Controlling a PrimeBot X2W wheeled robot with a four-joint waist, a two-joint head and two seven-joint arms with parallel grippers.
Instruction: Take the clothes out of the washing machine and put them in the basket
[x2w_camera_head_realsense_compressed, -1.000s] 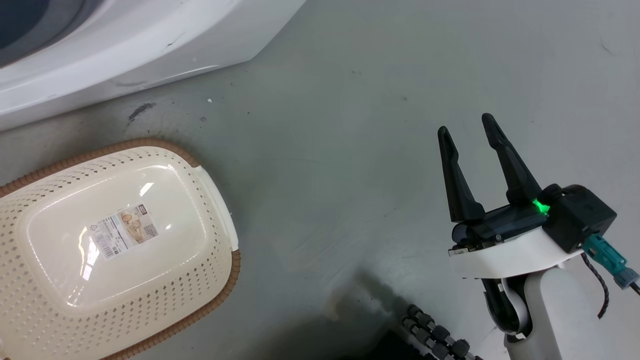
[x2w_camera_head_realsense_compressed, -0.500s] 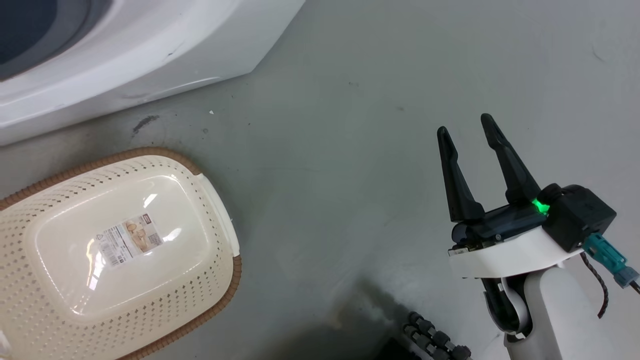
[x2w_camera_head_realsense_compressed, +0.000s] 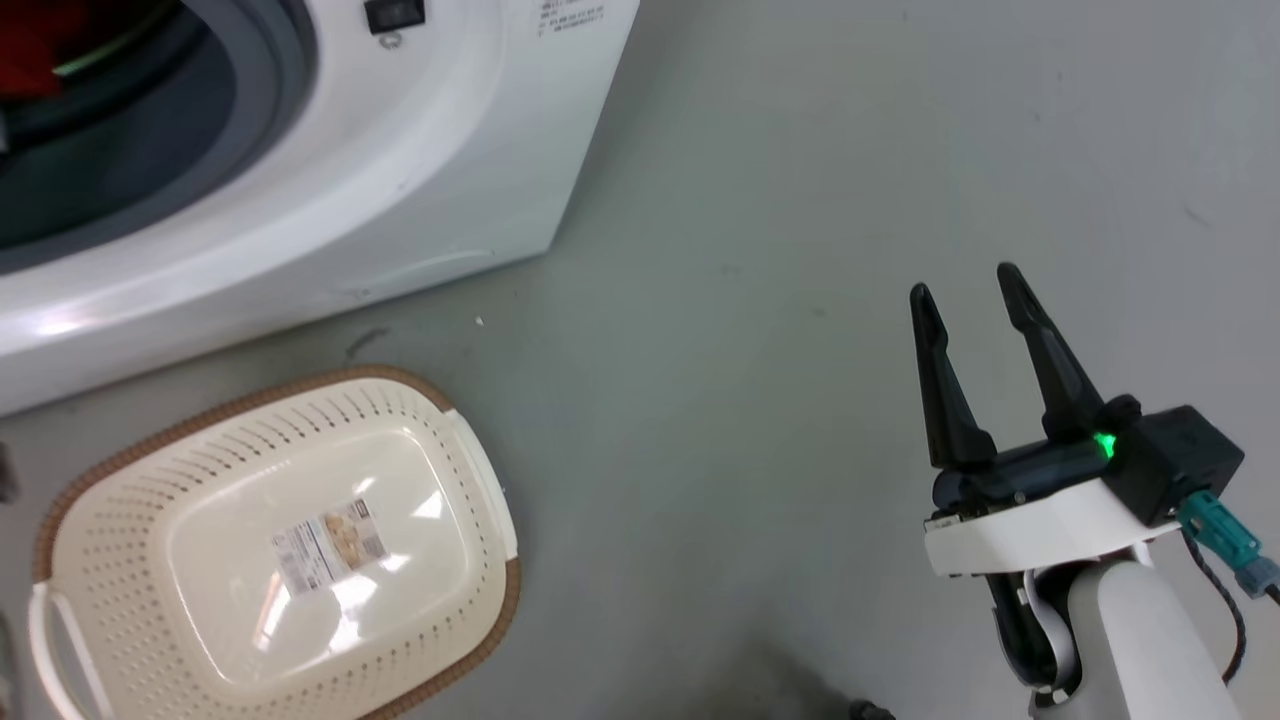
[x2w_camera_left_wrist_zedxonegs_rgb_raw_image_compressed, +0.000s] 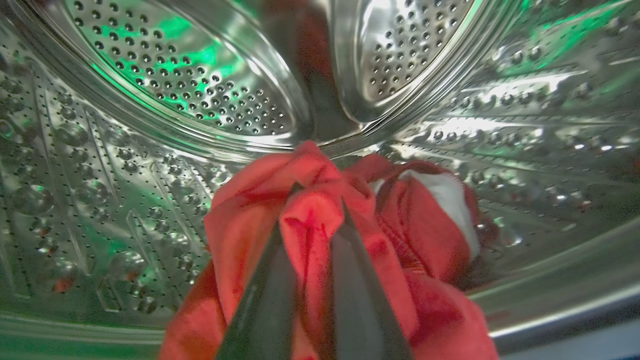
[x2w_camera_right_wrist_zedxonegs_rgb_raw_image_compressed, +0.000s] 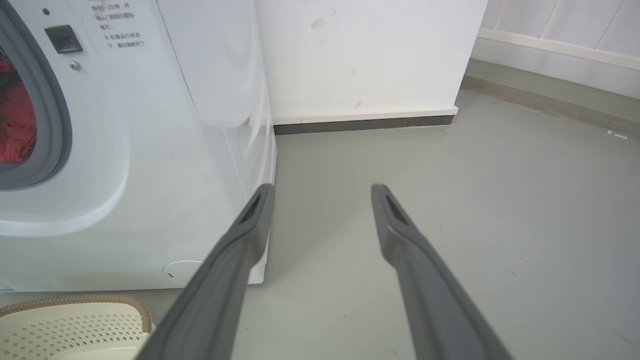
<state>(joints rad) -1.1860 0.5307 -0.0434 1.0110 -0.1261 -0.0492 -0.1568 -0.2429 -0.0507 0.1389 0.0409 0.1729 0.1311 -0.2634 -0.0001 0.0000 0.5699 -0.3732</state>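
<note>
Inside the perforated steel drum (x2w_camera_left_wrist_zedxonegs_rgb_raw_image_compressed: 165, 85) of the washing machine (x2w_camera_head_realsense_compressed: 400, 200), my left gripper (x2w_camera_left_wrist_zedxonegs_rgb_raw_image_compressed: 320, 200) is shut on a fold of the red clothes (x2w_camera_left_wrist_zedxonegs_rgb_raw_image_compressed: 425, 225), which show a white patch. Red fabric also glimpses through the grey-rimmed porthole (x2w_camera_head_realsense_compressed: 40, 45) and in the right wrist view (x2w_camera_right_wrist_zedxonegs_rgb_raw_image_compressed: 17, 125). The cream basket (x2w_camera_head_realsense_compressed: 300, 540) with brown rim stands upright on the floor in front of the machine, holding no clothes, a label on its bottom. My right gripper (x2w_camera_head_realsense_compressed: 968, 285) hovers open over the bare floor, far right of the basket, nothing between its fingers (x2w_camera_right_wrist_zedxonegs_rgb_raw_image_compressed: 250, 220).
Grey floor (x2w_camera_head_realsense_compressed: 750, 250) stretches between the basket and my right arm. In the right wrist view a white wall (x2w_camera_right_wrist_zedxonegs_rgb_raw_image_compressed: 370, 55) with a dark baseboard stands behind the machine's right side (x2w_camera_right_wrist_zedxonegs_rgb_raw_image_compressed: 220, 100), and the basket's rim (x2w_camera_right_wrist_zedxonegs_rgb_raw_image_compressed: 75, 302) shows at the lower left.
The head camera has tilted up, bringing the porthole and more of the machine's front into view. The right gripper stays open in much the same pose.
</note>
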